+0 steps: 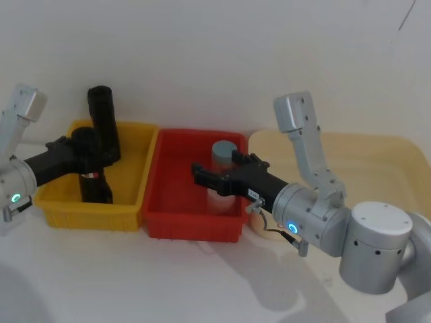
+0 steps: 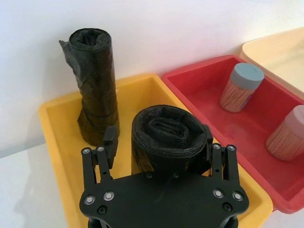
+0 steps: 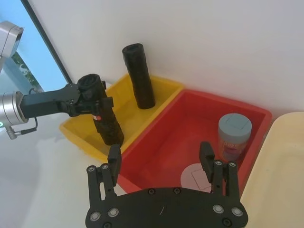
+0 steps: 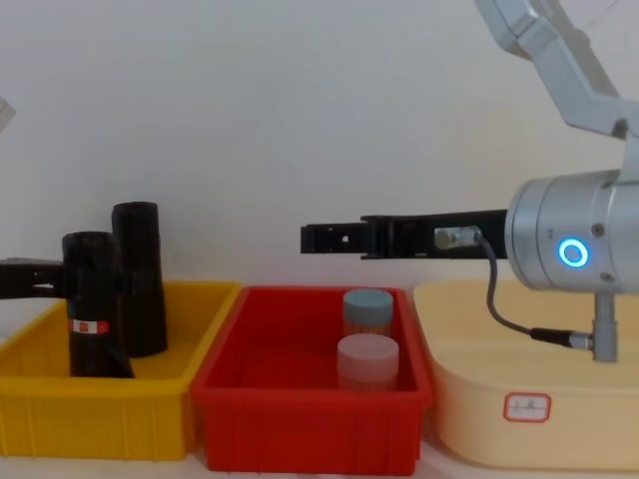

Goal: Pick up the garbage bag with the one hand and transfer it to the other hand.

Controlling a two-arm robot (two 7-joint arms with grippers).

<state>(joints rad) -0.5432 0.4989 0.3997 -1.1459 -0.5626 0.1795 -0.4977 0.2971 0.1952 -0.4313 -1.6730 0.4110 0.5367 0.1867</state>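
Note:
The garbage bag (image 1: 94, 185), a black roll with a red-and-white sticker, stands nearly upright in the yellow bin (image 1: 94, 215). My left gripper (image 1: 84, 153), on the green-ringed arm, is open around its upper part. The left wrist view shows the bag (image 2: 166, 137) between both open fingers. Seen from the chest, the bag (image 4: 92, 309) has its lower end inside the bin walls. My right gripper (image 1: 201, 173), on the blue-ringed arm, hovers open over the red bin (image 1: 192, 225) with nothing between its fingers, pointing toward the bag (image 3: 107, 121).
A second black roll (image 1: 104, 128) without a sticker leans at the back of the yellow bin, just behind the front one. The red bin holds a grey-lidded jar (image 1: 224, 151) and a pale-lidded jar (image 4: 367, 359). A cream tub (image 1: 377, 168) stands to the right. A wall is close behind.

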